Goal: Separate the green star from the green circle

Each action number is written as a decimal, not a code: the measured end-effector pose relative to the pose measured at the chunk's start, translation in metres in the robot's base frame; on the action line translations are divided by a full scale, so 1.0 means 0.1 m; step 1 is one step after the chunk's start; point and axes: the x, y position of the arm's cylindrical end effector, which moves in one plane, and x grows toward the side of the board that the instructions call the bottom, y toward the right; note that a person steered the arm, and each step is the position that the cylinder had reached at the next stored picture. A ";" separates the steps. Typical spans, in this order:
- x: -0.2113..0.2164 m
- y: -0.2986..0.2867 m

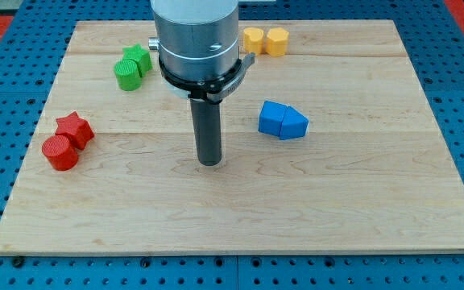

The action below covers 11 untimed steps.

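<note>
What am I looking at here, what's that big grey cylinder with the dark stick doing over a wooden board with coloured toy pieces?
That is a robot arm seen by one camera. It holds nothing; it just pushes blocks with my tip, which rests mid-board, touching none. On the wooden board sit four pairs: the green star touching the green circle at the view's top left, a red star and red cylinder at the left, two yellow blocks at the top, and two blue blocks right of the tip.
</note>
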 end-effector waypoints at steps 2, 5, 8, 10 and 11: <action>-0.46 -0.63; -1.28 -0.94; -1.67 -1.41; -2.04 -0.91; -2.11 -0.86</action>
